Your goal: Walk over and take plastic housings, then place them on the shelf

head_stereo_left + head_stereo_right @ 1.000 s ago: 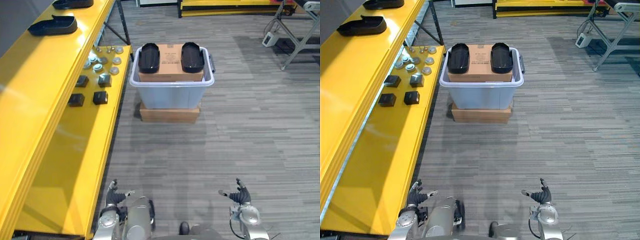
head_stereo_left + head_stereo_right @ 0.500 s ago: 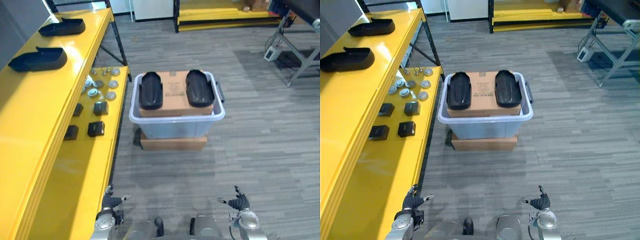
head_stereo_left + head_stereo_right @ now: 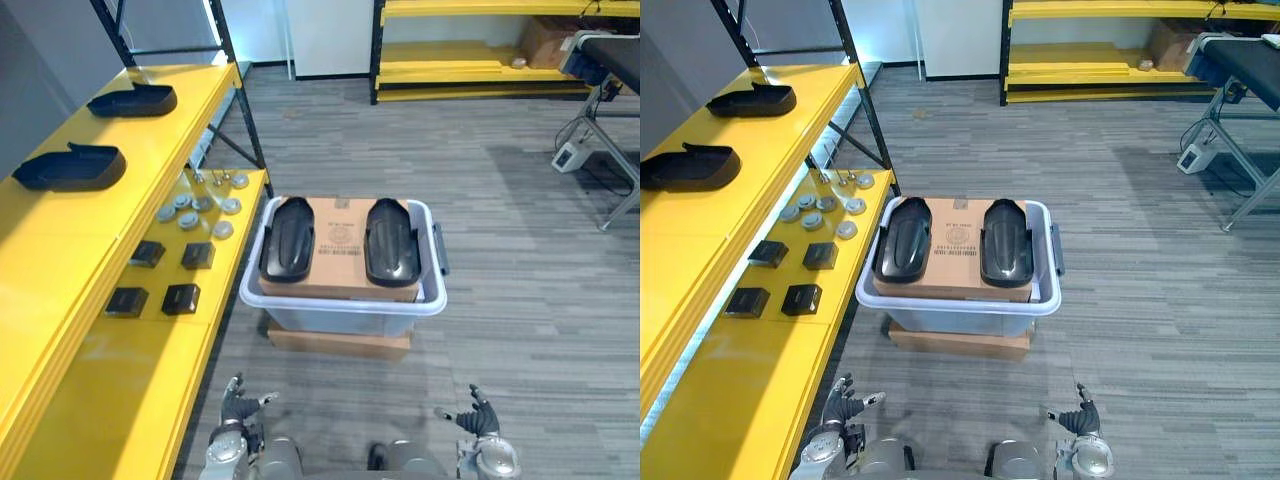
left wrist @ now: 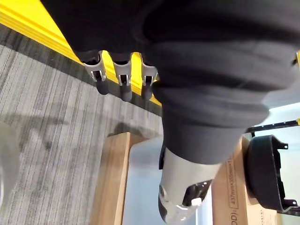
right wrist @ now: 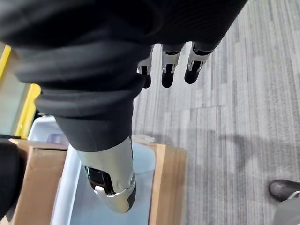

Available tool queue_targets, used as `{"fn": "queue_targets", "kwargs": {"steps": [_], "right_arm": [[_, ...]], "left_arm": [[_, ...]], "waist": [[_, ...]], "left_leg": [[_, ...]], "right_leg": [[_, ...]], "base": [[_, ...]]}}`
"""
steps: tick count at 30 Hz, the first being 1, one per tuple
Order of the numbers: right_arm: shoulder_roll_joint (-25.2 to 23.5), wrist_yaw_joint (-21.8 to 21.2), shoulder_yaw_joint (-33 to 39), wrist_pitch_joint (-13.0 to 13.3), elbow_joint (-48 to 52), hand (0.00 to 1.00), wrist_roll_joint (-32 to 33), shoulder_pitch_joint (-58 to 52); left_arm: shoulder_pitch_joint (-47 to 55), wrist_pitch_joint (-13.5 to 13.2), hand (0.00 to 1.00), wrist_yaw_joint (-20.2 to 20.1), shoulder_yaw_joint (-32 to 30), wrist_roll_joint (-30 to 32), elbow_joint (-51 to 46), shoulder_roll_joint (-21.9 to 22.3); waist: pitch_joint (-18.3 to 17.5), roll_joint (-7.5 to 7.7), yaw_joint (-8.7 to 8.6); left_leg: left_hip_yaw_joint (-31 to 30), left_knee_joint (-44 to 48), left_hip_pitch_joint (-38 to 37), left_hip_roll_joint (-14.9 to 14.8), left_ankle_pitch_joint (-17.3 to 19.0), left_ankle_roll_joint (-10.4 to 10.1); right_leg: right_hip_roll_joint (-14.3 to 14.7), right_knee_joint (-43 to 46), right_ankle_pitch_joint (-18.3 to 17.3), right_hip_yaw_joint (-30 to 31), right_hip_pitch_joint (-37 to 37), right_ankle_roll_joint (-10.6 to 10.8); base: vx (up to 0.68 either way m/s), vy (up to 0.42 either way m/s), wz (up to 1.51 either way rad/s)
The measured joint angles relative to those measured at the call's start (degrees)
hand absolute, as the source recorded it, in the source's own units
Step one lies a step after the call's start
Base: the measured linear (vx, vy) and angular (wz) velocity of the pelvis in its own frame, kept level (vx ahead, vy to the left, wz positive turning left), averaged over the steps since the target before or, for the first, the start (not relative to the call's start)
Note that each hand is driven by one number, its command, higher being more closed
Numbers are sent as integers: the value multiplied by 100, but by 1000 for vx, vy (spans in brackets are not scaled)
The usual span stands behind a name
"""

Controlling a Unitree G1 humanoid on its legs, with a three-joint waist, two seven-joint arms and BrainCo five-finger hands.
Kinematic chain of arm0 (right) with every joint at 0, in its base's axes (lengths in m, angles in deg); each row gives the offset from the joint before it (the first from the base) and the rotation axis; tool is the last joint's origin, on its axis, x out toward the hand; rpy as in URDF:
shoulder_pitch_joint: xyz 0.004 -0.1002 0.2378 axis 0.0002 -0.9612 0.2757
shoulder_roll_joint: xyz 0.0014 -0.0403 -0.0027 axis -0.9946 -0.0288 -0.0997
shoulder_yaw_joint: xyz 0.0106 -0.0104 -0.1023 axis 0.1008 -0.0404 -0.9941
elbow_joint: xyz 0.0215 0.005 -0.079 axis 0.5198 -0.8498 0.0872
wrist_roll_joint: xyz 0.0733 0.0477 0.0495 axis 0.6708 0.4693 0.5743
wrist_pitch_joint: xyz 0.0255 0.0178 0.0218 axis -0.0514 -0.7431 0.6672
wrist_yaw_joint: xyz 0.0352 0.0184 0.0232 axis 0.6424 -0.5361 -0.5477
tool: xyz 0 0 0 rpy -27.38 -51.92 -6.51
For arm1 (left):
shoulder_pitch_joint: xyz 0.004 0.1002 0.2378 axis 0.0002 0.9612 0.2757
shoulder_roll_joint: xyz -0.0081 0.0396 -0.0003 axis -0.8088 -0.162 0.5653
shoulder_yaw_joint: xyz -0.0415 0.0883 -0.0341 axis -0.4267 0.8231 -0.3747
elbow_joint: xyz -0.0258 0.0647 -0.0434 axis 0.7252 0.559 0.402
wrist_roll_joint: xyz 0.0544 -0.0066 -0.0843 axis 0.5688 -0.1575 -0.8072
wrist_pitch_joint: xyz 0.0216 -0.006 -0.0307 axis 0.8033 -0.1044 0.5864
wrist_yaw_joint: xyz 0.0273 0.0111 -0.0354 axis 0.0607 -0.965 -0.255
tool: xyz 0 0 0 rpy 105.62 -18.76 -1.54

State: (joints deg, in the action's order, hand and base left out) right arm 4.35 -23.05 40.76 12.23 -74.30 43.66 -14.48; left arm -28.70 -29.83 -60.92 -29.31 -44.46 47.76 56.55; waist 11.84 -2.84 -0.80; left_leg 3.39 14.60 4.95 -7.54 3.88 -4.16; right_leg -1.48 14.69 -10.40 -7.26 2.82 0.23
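At 12 o'clock two plastic housings point(image 3: 287, 238) lie on a cardboard box point(image 3: 340, 240) in the grey bin point(image 3: 342, 306), not yet picked up. Two other housings point(image 3: 70, 167) sit on the yellow shelf point(image 3: 60, 250) at 10 o'clock. The left hand point(image 3: 238, 405) and right hand point(image 3: 478, 420) hang relaxed and empty.

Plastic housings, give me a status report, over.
Left hand and right hand open, low, holding nothing. Two plastic housings lie on the cardboard box in the grey bin. Yellow shelf alongside on the left.
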Motion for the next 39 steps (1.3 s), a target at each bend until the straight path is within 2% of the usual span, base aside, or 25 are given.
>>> {"fn": "queue_targets", "kwargs": {"steps": [1, 4, 8, 11, 16, 20, 28, 32, 35, 37, 39], "right_arm": [[-38, -1, 0, 2, -17, 0, 0, -35], [-52, 4, 11, 7, -24, 0, 11, -51], [-59, 6, 64, 11, -33, 0, 107, -43], [-49, 78, 399, 12, 231, 0, 250, -76], [148, 356, 997, 59, 1734, 0, 375, -347], [182, 494, 1358, 99, 2834, 0, 272, -541], [531, 668, 1422, 135, 3904, 0, -398, -208], [904, 736, 1326, 140, 3928, 0, -702, 158], [1181, 755, 993, 144, 3578, 0, -732, 491], [1376, 750, 693, 134, 2964, 0, -754, 905], [1412, 724, 575, 91, 2649, 0, -755, 1170]], "left_arm": [[-10, -5, 0, 1, 25, -3, 7, -60], [1, -3, 0, -3, 68, -1, 12, -125], [41, -3, 0, -3, 81, 1, 34, -231], [69, -1, 0, -3, 79, 2, 53, -292], [316, 3, 0, -25, 71, 18, 52, -305], [410, 3, 0, -117, 73, 72, -2, -310], [446, -9, 0, -128, 92, 234, -156, -346], [540, -18, 0, -237, 127, 235, -161, -367], [586, -20, 0, -244, 252, 236, -160, -427], [542, -34, 0, -244, 321, 233, -161, -432], [538, -44, 0, -244, 389, 232, -161, -431]], "waist": [[-41, 103, 1], [-86, 201, -6], [-107, 180, -10], [-187, 136, -20], [-307, 156, -155], [-446, 214, -155], [-457, 219, -161], [-480, 196, -151], [-483, 195, -151], [-491, 171, -141], [-493, 135, -100]], "left_leg": [[49, -110, -42, 81, 0, 7], [177, -420, -201, 264, -71, 114], [273, -923, -505, 383, -241, 177], [274, -1366, -589, 438, -461, 164], [327, -1760, -780, 426, -565, 142], [383, -1847, -805, 429, -565, 142], [380, -1860, -816, 438, -565, 144], [293, -1865, -732, 469, -605, 198], [209, -1903, -724, 500, -648, 211], [98, -2002, -647, 529, -758, 234], [68, -2001, -584, 546, -782, 250]], "right_leg": [[-97, -69, 11, 48, 6, 47], [-271, -192, 30, 147, 28, 124], [-353, -310, 27, 238, 85, 170], [-334, -389, 25, 254, -23, 176], [-279, -454, 34, 350, -19, 184], [-269, -493, 51, 410, -11, 198], [-278, -519, 95, 432, -2, 241], [-299, -615, 155, 380, -11, 259], [-324, -649, 158, 300, -15, 263], [-335, -688, 169, 239, -65, 273], [-347, -700, 192, 219, -111, 280]], "base": [[162, 106, -20], [96, 108, -12], [23, 40, -8], [-3, 0, -1], [30, -13, -8], [86, -10, -7], [14, -1, -1], [-54, 5, 9], [-49, 6, 13], [-46, -2, 21], [-31, 9, 14]]}}
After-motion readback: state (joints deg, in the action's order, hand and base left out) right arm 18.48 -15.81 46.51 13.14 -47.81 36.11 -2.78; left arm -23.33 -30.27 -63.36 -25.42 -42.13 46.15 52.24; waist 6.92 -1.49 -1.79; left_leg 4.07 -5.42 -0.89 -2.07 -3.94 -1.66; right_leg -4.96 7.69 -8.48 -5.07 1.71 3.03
